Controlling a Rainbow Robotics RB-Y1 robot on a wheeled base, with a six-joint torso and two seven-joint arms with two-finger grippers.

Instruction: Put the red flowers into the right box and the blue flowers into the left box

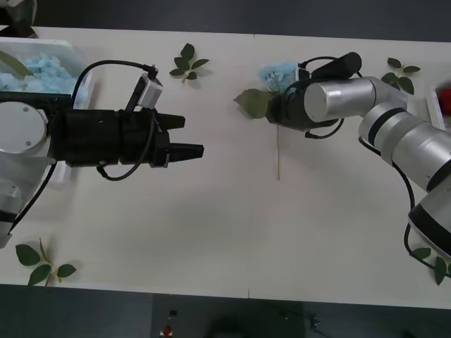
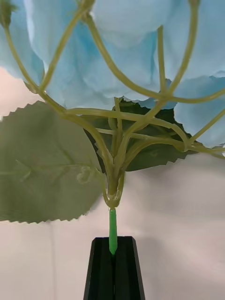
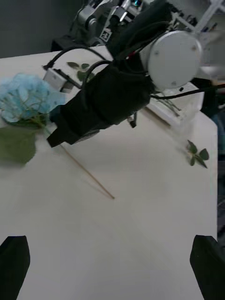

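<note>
A blue flower [image 2: 117, 51] with a pale-blue head and a large green leaf [image 2: 42, 164] is held by its thin stem in my right gripper [image 2: 113, 251], whose black fingers are shut on it. In the front view this blue flower [image 1: 277, 73] lies at the table's far middle, its stem [image 1: 278, 158] trailing toward me. My left gripper [image 1: 189, 137] hovers open over the table's left middle, apart from it. The left box [image 1: 79, 55] at the far left holds more blue flowers [image 1: 39, 70]. Red flowers [image 1: 444, 97] show at the right edge by the right box [image 1: 433, 105].
Loose green leaf sprigs lie at the far middle [image 1: 187, 63], far right [image 1: 400, 74], near left [image 1: 41, 259] and near right [image 1: 435, 262]. The table's front edge [image 1: 225, 296] runs along the bottom. My right arm [image 1: 394, 130] reaches in from the right.
</note>
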